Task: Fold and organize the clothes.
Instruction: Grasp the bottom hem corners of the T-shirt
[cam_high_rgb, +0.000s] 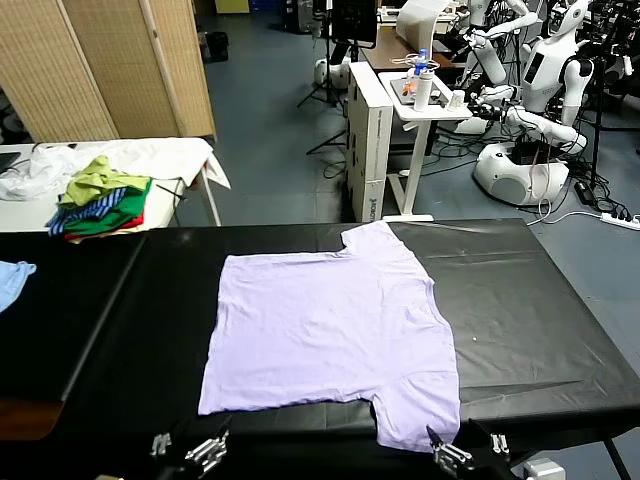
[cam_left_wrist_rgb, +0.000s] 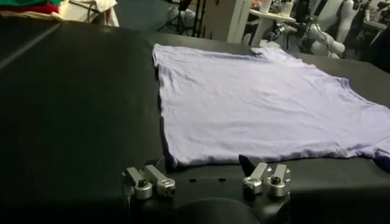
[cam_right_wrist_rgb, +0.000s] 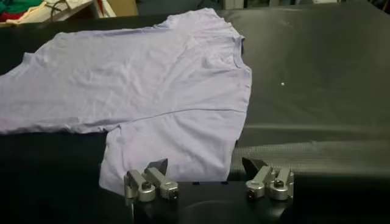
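Observation:
The clothes are one pale lavender T-shirt (cam_high_rgb: 330, 335), spread flat and plain side up on the black table (cam_high_rgb: 540, 300). Its collar points to the right, and one sleeve reaches the front edge. My left gripper (cam_high_rgb: 190, 448) hovers open just off the front edge, near the shirt's hem corner (cam_left_wrist_rgb: 173, 159), with nothing between its fingers. My right gripper (cam_high_rgb: 470, 450) is open too, low at the front edge by the near sleeve (cam_right_wrist_rgb: 177, 146), which lies right before its fingertips. In the wrist views, the left gripper (cam_left_wrist_rgb: 204, 176) and right gripper (cam_right_wrist_rgb: 205, 167) both show empty gaps.
A pile of green, striped and red garments (cam_high_rgb: 100, 205) lies on a white table at the back left. A light blue cloth (cam_high_rgb: 12, 280) sits at the left edge. A white cart (cam_high_rgb: 420, 100) and parked robots (cam_high_rgb: 540, 110) stand behind the table.

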